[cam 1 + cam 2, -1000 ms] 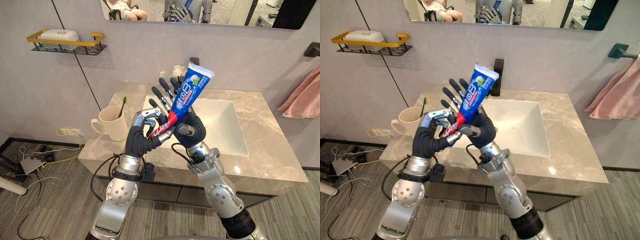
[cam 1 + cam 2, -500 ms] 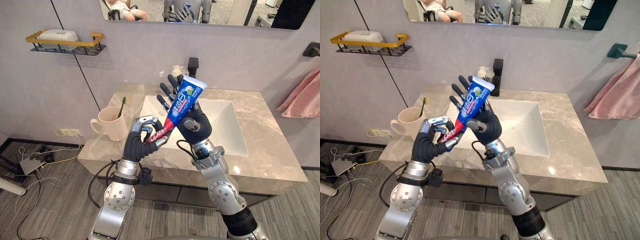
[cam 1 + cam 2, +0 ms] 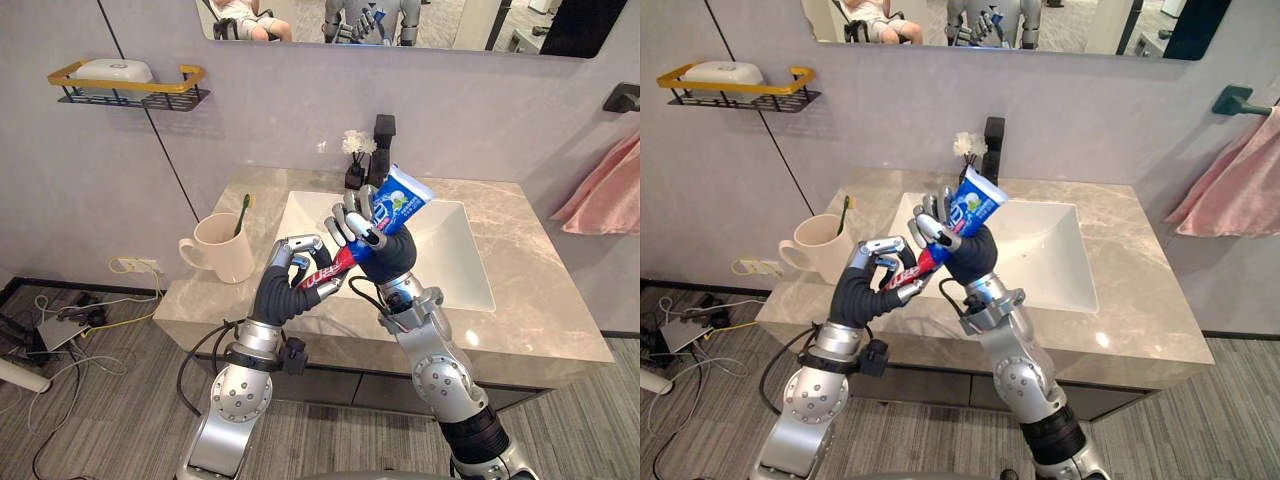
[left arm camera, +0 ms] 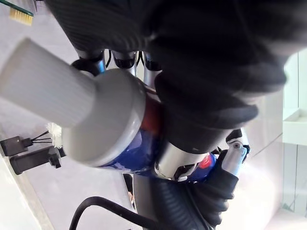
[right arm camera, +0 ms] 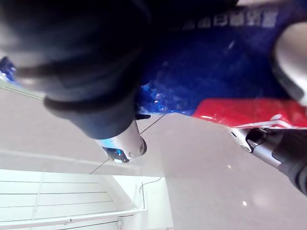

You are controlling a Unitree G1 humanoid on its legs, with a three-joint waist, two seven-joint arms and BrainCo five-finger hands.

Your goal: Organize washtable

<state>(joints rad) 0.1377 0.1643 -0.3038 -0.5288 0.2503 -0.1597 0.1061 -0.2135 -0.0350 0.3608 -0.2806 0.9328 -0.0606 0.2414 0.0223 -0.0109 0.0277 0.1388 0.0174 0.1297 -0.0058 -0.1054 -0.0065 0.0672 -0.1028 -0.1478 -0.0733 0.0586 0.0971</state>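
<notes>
Left eye view: toothpaste tube (image 3: 400, 203) mid-frame, airborne. Left hand (image 3: 285, 290) clamped on its red end, right hand (image 3: 390, 258) wrapped round the blue body. Not stowed yet; cup (image 3: 225, 250) sits centre-left on counter (image 3: 540, 310).

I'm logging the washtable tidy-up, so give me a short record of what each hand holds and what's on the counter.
held item: toothpaste tube, tilted, above the counter
left hand: curled round its lower, red end
right hand: curled round its blue part
mug: on the counter at the robot's left, green toothbrush inside
sink: behind the hands, black faucet at its back
</notes>
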